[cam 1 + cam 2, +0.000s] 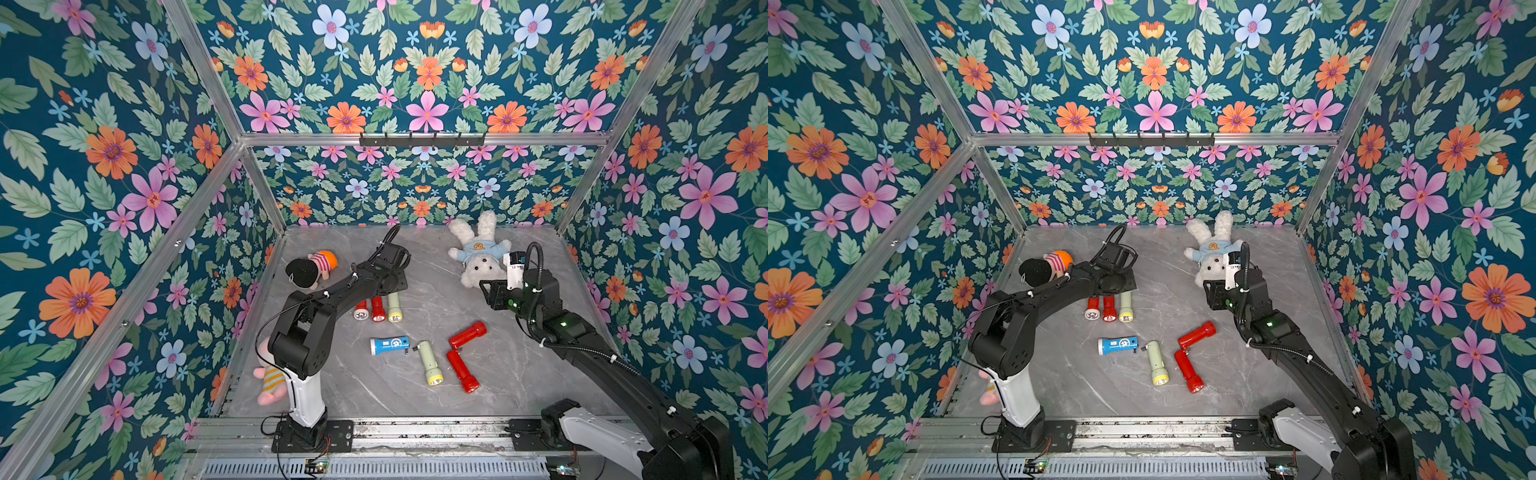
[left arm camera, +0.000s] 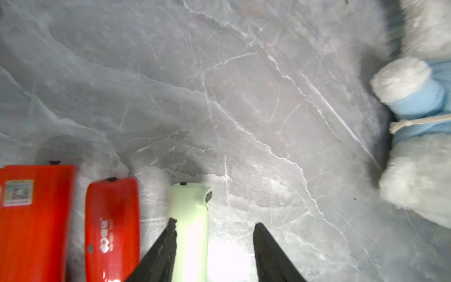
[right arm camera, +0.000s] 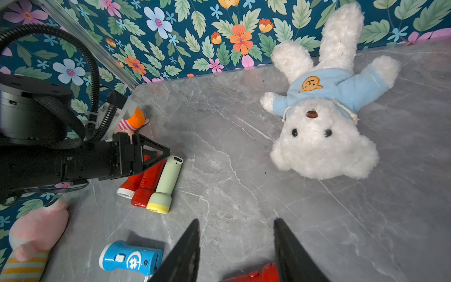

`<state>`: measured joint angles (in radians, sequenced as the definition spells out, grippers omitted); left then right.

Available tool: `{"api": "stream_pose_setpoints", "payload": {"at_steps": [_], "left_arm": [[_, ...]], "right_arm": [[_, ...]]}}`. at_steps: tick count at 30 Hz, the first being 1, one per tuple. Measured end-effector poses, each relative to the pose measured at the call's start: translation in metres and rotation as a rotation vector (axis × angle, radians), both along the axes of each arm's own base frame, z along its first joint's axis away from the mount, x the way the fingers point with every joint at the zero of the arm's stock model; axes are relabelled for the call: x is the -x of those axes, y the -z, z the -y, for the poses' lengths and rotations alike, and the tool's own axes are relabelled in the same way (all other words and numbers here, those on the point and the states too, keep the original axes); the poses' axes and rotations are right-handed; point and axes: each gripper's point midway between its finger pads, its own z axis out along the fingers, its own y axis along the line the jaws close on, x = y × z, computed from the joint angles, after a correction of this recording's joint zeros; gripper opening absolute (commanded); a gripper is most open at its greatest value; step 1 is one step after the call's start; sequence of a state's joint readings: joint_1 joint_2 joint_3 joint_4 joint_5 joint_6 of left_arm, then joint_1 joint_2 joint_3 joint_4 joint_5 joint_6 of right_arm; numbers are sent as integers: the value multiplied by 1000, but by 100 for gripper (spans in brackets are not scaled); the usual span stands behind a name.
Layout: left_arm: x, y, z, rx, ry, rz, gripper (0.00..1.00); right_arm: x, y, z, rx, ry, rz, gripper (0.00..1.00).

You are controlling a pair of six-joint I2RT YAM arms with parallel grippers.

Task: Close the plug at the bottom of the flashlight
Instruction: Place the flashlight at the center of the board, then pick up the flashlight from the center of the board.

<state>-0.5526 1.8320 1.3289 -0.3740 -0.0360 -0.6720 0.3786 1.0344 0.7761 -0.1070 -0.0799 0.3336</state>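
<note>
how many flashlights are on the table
7. Three lie side by side under the left arm: white-headed red, plain red, green. Nearer the front: blue, second green, far red, near red. The left arm may hide more.

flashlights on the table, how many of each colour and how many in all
red flashlights: 4
pale green flashlights: 2
blue flashlight: 1
total: 7
</note>
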Motion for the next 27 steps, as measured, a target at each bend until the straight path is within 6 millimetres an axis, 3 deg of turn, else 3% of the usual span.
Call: {"api": "stream_pose_setpoints", "payload": {"at_steps": [7, 12, 19, 22, 27], "left_arm": [[19, -33, -10, 11, 25, 53, 49], [54, -52, -11, 5, 110, 92, 50], [114, -49, 0, -74, 343, 107, 50], [128, -48, 2, -120, 428, 110, 50], [140, -30, -13, -258, 511, 74, 50]], "right_arm": [[0, 2, -5, 17, 2, -6, 52], [8, 1, -48, 161, -93, 32, 53], [13, 33, -57, 186, -126, -67, 53], [17, 31, -56, 169, -126, -72, 53], [26, 24, -48, 153, -112, -58, 53]]}}
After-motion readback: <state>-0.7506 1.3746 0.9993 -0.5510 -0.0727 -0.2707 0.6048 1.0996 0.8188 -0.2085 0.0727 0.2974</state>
